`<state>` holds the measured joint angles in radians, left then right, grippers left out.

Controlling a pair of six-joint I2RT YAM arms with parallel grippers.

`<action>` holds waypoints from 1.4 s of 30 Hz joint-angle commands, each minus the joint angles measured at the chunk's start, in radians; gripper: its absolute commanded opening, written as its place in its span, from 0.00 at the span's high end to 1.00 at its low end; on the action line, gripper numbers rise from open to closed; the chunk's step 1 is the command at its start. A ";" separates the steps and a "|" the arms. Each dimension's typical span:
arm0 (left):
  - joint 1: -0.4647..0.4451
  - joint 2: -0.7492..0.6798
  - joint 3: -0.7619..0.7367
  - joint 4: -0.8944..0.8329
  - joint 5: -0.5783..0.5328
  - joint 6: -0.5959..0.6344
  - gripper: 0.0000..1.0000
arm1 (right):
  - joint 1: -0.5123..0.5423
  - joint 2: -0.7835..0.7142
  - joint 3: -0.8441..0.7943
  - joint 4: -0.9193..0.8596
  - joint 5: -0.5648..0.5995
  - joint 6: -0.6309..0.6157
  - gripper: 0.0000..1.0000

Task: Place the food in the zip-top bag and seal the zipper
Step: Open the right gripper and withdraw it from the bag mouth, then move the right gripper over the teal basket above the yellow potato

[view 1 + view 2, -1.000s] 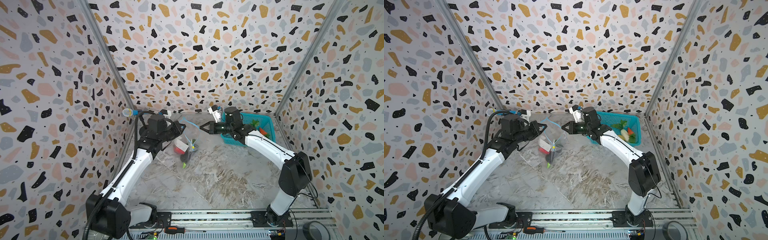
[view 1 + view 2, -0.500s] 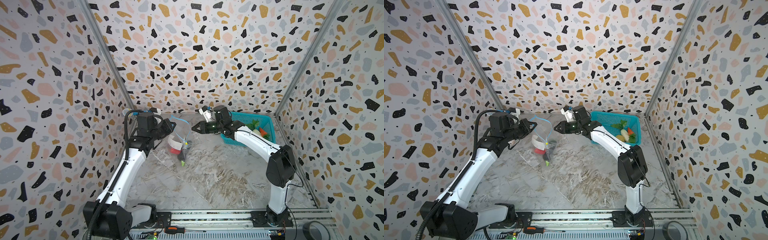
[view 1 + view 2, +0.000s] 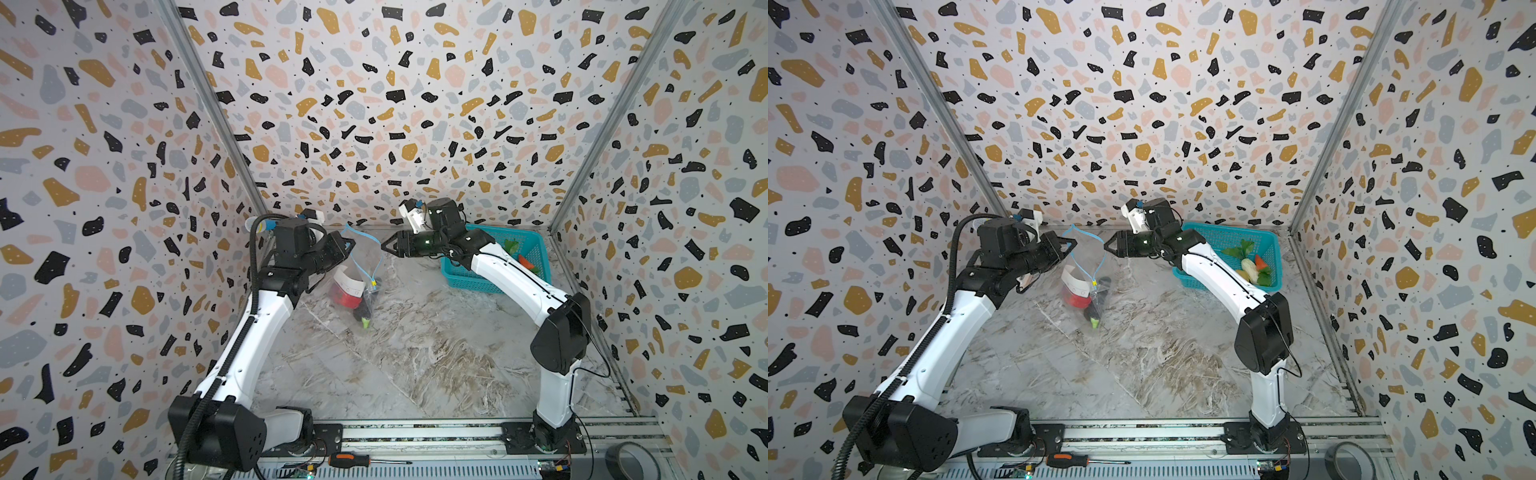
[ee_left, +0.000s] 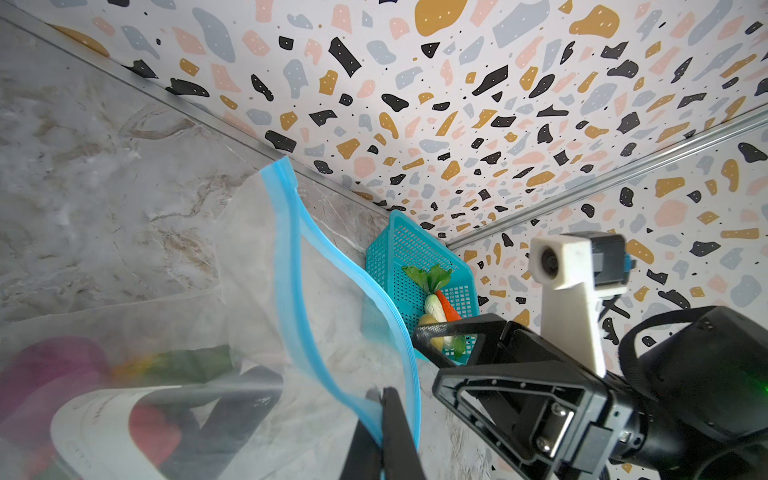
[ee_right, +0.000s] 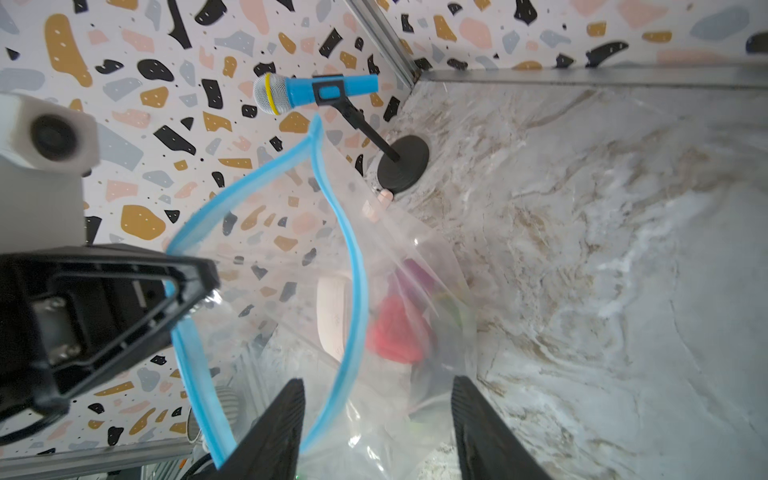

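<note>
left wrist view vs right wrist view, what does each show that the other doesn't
Only the left wrist view: the teal basket holding a carrot and leafy greens. Only the right wrist view: a blue toy microphone on its black stand. Both: the zip-top bag, its blue zipper open, the left gripper shut on that zipper.

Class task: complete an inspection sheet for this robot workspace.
Surface: marble-patterned tabletop, no spills seen.
Job's things: clear plastic zip-top bag held up, mouth open, red toy pepper and dark toy aubergine inside; light-blue zipper unsealed; toy greens and orange carrot in teal mesh basket.
Clutter: blue toy microphone on black stand; orange-handled screwdriver; grey tape roll.
Grippers: left gripper shut on zipper; right gripper open at bag mouth.
Cables: black ribbed conduit along left arm.
Surroundings: terrazzo-patterned walls.
</note>
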<state>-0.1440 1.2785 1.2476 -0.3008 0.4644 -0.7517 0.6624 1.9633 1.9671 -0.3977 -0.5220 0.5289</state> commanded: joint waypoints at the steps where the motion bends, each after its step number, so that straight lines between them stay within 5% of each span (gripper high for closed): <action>1: -0.020 0.011 -0.009 0.074 0.027 -0.006 1.00 | 0.011 0.063 0.112 -0.123 0.038 -0.039 0.40; 6: -0.043 0.025 -0.021 0.084 0.029 -0.007 1.00 | 0.013 0.114 0.164 -0.203 0.065 -0.056 0.48; 9: -0.060 0.036 -0.025 0.089 0.030 -0.006 1.00 | 0.009 0.117 0.157 -0.232 0.077 -0.063 0.63; 15: -0.118 0.073 -0.023 0.073 0.016 0.015 1.00 | -0.013 0.021 -0.030 -0.173 0.101 -0.048 0.79; 33: -0.398 0.325 0.104 -0.092 -0.112 0.143 1.00 | -0.088 -0.342 -0.789 0.136 0.109 0.096 0.81; 42: -0.434 0.378 0.114 -0.044 -0.092 0.124 1.00 | -0.159 -0.399 -0.721 0.029 0.196 0.038 0.56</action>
<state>-0.5785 1.6527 1.3437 -0.3836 0.3618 -0.6243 0.5335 1.6222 1.1694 -0.3283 -0.3885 0.6029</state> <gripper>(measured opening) 0.046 0.426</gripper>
